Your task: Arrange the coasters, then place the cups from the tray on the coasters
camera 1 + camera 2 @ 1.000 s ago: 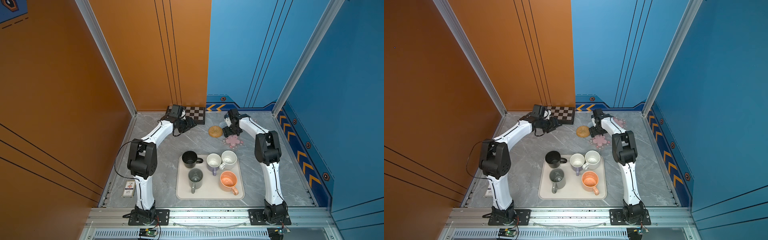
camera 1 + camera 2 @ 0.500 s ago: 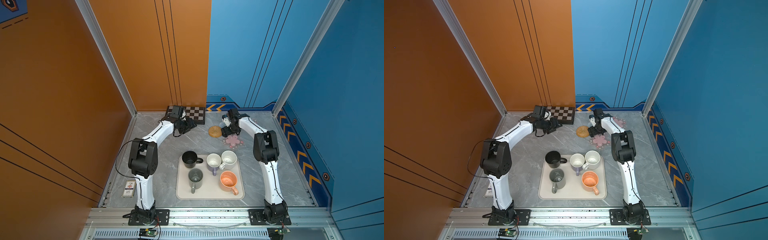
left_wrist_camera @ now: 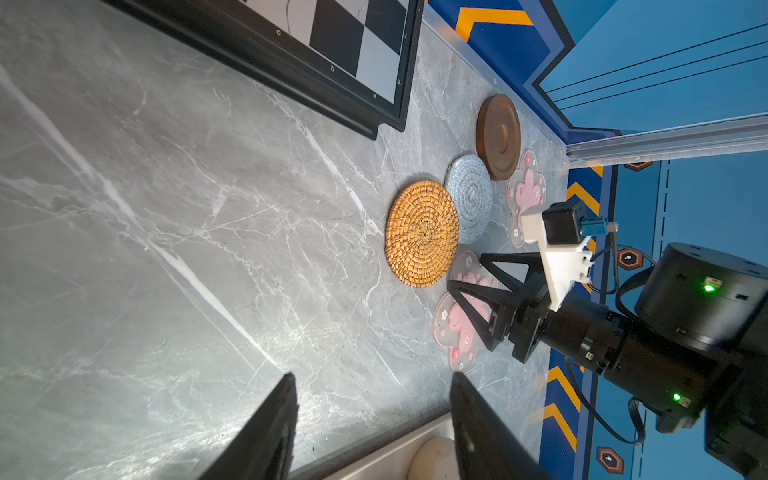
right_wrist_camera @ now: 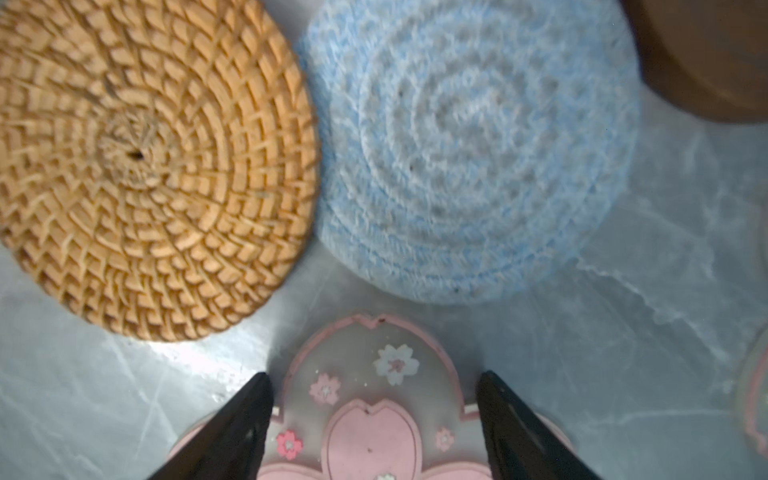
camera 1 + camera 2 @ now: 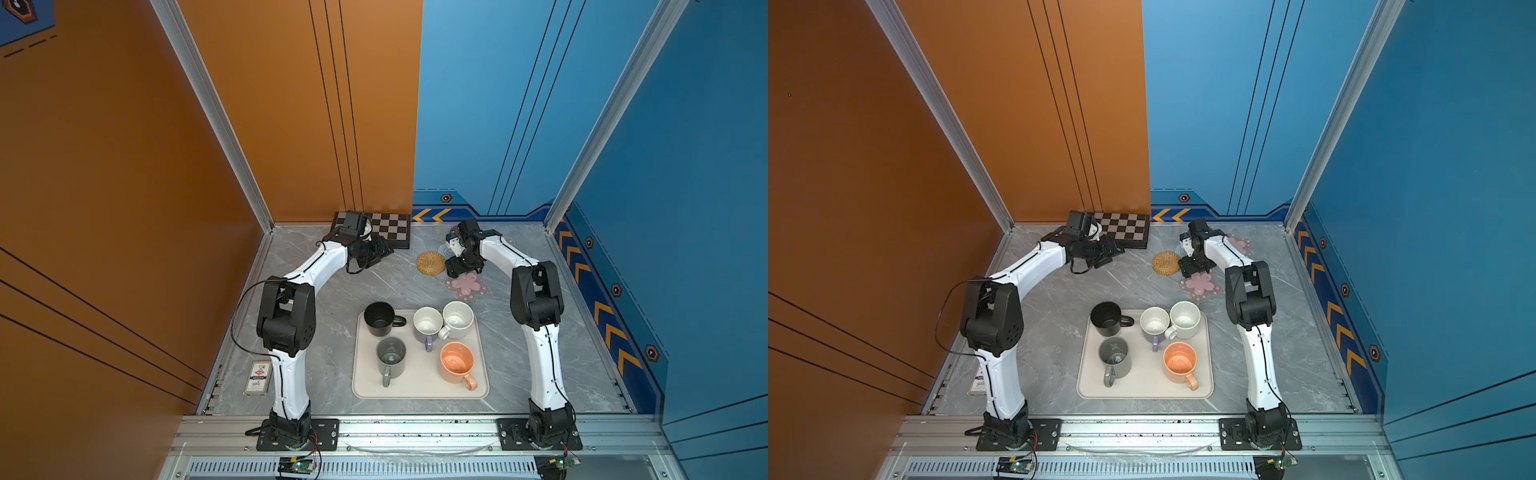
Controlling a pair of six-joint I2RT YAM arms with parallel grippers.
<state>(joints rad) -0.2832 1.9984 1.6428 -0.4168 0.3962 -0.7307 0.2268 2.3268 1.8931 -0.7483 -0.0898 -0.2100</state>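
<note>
Neither arm has shifted much over the last second, and the cups and coasters lie where they lay.

All five mugs stand on the large cream-beige rounded-rectangle tray [image 5: 417,376]. The black mug [image 5: 379,319], the lavender mug with a white inside [image 5: 427,326] and the speckled cream-white mug [image 5: 457,320] are along its far edge. The grey mug [image 5: 390,357] and the peach-orange mug [image 5: 456,362] are nearer its front.

Beyond the tray's far right corner the coasters cluster. Closest to the tray is a translucent pink-blossom flower mat [image 4: 372,440]. Farther from the tray come the round woven tan rattan mat [image 4: 137,166] and, touching it, the light-blue crochet mat [image 4: 469,153]. Farthest lie the dark-brown wooden disc [image 3: 498,136] and a second pink flower mat [image 3: 525,191].

The right gripper [image 4: 372,374] is low over the nearer flower mat, jaws apart on either side of one petal, not pinching it. Beyond the tray's far left corner, the left gripper [image 3: 372,375] hangs with jaws apart and nothing between them.
</note>
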